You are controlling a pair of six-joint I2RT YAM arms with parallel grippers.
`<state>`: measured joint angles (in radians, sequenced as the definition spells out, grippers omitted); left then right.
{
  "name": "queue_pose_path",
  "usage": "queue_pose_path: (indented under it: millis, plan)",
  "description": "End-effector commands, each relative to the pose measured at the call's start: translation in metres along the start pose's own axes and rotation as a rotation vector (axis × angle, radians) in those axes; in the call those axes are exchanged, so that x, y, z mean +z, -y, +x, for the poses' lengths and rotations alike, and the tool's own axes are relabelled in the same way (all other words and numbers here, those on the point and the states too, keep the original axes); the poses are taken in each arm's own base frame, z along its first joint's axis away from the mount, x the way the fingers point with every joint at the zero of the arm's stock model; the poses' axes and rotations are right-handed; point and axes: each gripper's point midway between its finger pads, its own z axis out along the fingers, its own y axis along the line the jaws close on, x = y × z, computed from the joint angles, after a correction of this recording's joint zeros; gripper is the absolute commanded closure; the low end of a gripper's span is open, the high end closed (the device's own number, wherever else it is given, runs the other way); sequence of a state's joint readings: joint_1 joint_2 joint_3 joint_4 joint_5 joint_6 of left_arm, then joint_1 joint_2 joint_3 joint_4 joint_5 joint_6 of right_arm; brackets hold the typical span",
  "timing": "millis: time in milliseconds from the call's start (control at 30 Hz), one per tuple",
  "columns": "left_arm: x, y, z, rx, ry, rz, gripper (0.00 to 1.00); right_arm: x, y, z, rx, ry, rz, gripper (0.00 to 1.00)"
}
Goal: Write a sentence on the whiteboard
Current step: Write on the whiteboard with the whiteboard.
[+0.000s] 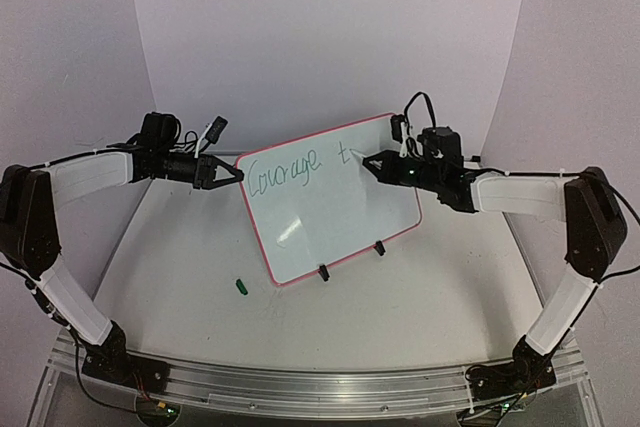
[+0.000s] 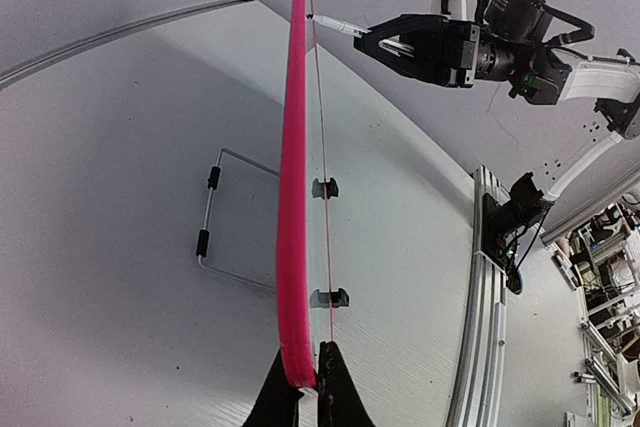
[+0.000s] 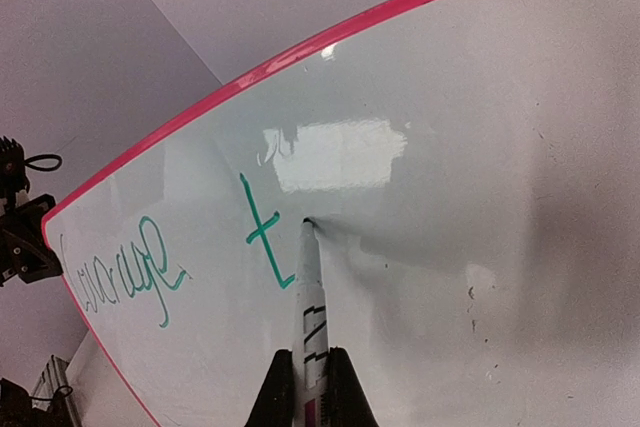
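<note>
The whiteboard, white with a red-pink frame and two black clip feet, stands tilted on the table. Green cursive on it reads "Courage t"; it also shows in the right wrist view. My left gripper is shut on the board's left edge; in the left wrist view the pink frame sits between the jaws. My right gripper is shut on a white marker, whose tip touches the board just right of the "t". The marker also shows in the left wrist view.
A small green marker cap lies on the table in front of the board's lower left. A wire stand props the board from behind. A metal rail runs along the near edge, and pale walls close in behind.
</note>
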<state>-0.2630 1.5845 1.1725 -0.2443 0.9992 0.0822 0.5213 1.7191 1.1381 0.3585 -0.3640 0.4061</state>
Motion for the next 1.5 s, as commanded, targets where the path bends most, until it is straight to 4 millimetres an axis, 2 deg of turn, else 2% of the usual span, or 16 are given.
queue_pose_path:
  millis: [0,300,600,833,1100,1467]
  plan:
    - [0.007,0.006,0.003,0.090,-0.029,-0.015,1.00,0.004,-0.009,-0.024,-0.016,0.058,-0.038,1.00]
    - [0.007,0.005,0.003,0.089,-0.029,-0.015,1.00,0.006,-0.011,-0.005,-0.021,0.001,-0.077,1.00]
    - [0.007,0.006,0.003,0.089,-0.029,-0.014,1.00,-0.005,0.000,0.006,-0.017,-0.002,-0.022,1.00]
    - [0.007,0.006,0.002,0.091,-0.028,-0.013,1.00,-0.009,0.005,-0.005,-0.018,0.036,0.022,1.00]
    - [0.007,0.006,0.003,0.089,-0.029,-0.012,1.00,-0.004,-0.002,-0.021,-0.032,0.067,0.008,1.00]
    - [0.007,0.006,0.003,0.090,-0.030,-0.012,1.00,0.006,-0.006,-0.018,-0.034,0.044,-0.031,1.00]
